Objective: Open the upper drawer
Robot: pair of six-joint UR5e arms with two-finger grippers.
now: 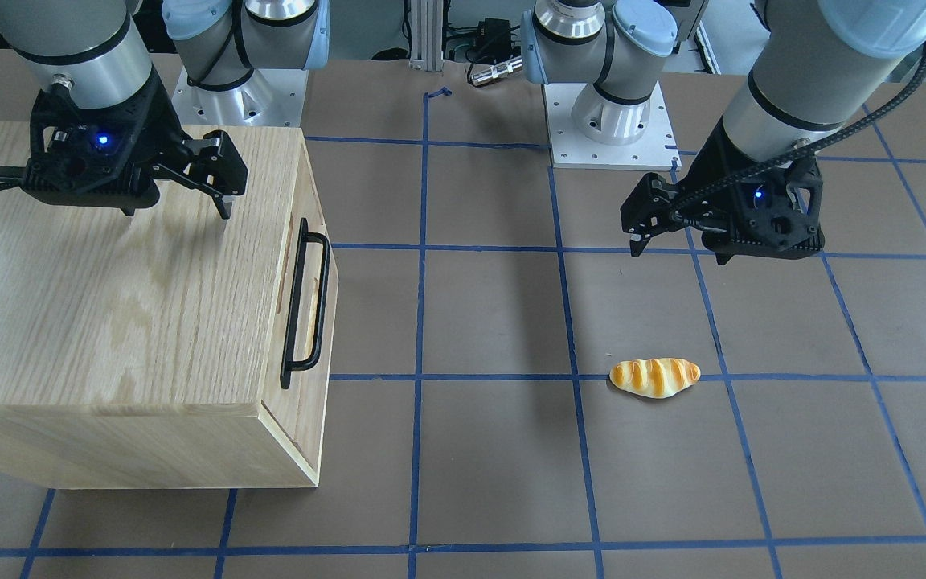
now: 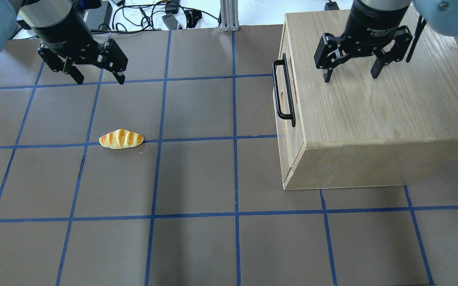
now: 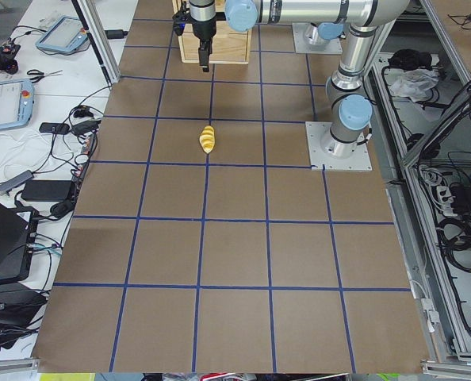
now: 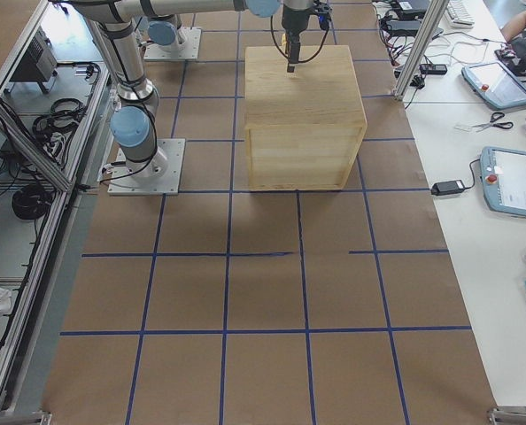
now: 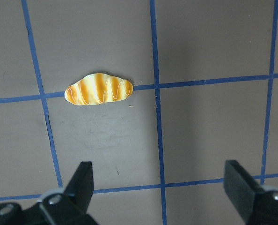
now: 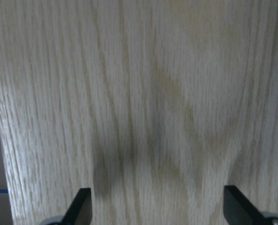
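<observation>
Since the right claw (image 2: 350, 76) hangs wide open and empty over the top of the oak cabinet (image 2: 372, 119), I judge it should drop past the front edge, close across the black bar handle (image 2: 276, 91) and pull straight out. The upper drawer (image 2: 288, 99) sits shut, its flat oak front flush just under the cabinet's top. The left claw (image 2: 101, 81), also spread and empty, hovers well apart over the tabletop (image 2: 197, 178).

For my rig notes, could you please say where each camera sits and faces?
Front-facing: across the table, facing the robot; cabinet at left.
Overhead: behind the robot, looking down; both arms.
Exterior left: table's left end; left arm nearer.
Exterior right: right end; right arm nearer.
Left wrist: down past left end effector at bread.
Right wrist: down past right end effector at cabinet top.
Shared: bread, in overhead and front-facing.
</observation>
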